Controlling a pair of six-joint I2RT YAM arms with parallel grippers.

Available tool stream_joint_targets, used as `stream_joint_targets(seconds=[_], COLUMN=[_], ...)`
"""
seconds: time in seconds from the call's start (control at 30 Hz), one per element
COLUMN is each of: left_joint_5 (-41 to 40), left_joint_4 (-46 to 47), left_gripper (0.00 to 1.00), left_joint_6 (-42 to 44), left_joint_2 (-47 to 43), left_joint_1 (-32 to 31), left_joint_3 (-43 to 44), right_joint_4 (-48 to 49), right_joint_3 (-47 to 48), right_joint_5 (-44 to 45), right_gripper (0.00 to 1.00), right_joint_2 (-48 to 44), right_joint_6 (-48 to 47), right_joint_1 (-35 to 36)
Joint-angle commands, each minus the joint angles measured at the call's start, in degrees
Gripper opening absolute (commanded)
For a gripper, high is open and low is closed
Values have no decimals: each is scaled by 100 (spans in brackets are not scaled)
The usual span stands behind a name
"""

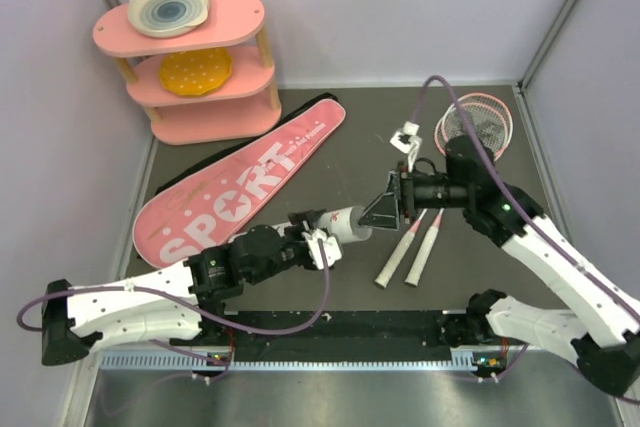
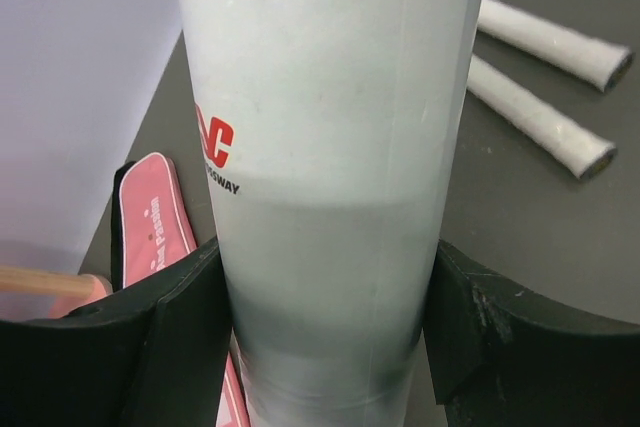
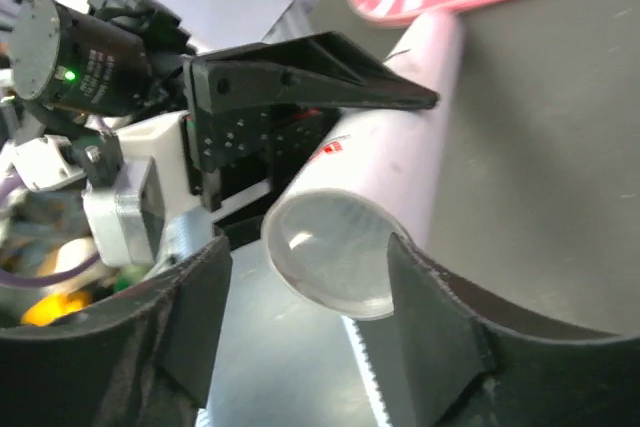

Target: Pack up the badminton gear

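Observation:
My left gripper [image 1: 318, 234] is shut on the white tube [image 1: 345, 222] and holds it above the table, its capped end pointing right. In the left wrist view the tube [image 2: 330, 147] fills the gap between both jaws of that gripper [image 2: 325, 257]. My right gripper [image 1: 377, 214] is open, its jaws standing either side of the tube's clear capped end [image 3: 335, 252]. Two pink rackets [image 1: 478, 122] lie at the right, white handles [image 1: 410, 257] toward me. The pink SPORT bag [image 1: 240, 187] lies flat on the left. No shuttlecock shows.
A pink three-tier shelf [image 1: 205, 112] with plates stands at the back left corner. Grey walls close in on the left, back and right. A black rail [image 1: 340, 332] runs along the near edge between the arm bases.

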Motion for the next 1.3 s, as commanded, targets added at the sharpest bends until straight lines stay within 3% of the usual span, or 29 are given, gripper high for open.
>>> stream_joint_targets(seconds=[0.0,0.03,0.07,0.13,0.3,0.33,0.53,0.73,0.97,1.17,1.27], left_joint_5=[-497,-777,-910,-1278,-1536,-1414,184,2330,2798,2841,2867], left_joint_4=[1692,1727,1754,1763,1360,1098,-38,795,1692,2000,2009], left_gripper=[15,15,15,15,20,21,24,27,28,29,30], left_joint_6=[-189,-233,-329,-444,-1716,-1980,-3800,-5926,-7369,-7801,-7740], left_joint_2=[-110,-128,-146,-155,29,91,522,417,276,355,434], left_joint_1=[-130,-139,-130,-121,176,273,1108,2347,2840,3025,3034], left_joint_3=[275,283,310,467,1143,1554,2690,2446,1945,1690,1681], right_joint_4=[-111,-84,-49,39,749,1264,2271,3140,3563,3660,3546], right_joint_3=[-122,-210,-420,-632,-1405,-1511,-1785,-1784,-1793,-1828,-1837], right_joint_5=[2441,2637,2891,3025,2973,2955,3648,3939,4010,4044,4272], right_gripper=[72,81,83,87,89,90,92,92,91,84,75], right_joint_2=[-1205,-1409,-1559,-1832,-1912,-1851,-1447,-744,-418,-163,-128], right_joint_6=[-457,-492,-545,-642,-599,-563,-914,-1020,-959,-739,-538], right_joint_1=[-10,-10,-10,-10,252,514,1693,2353,2521,2591,2582])
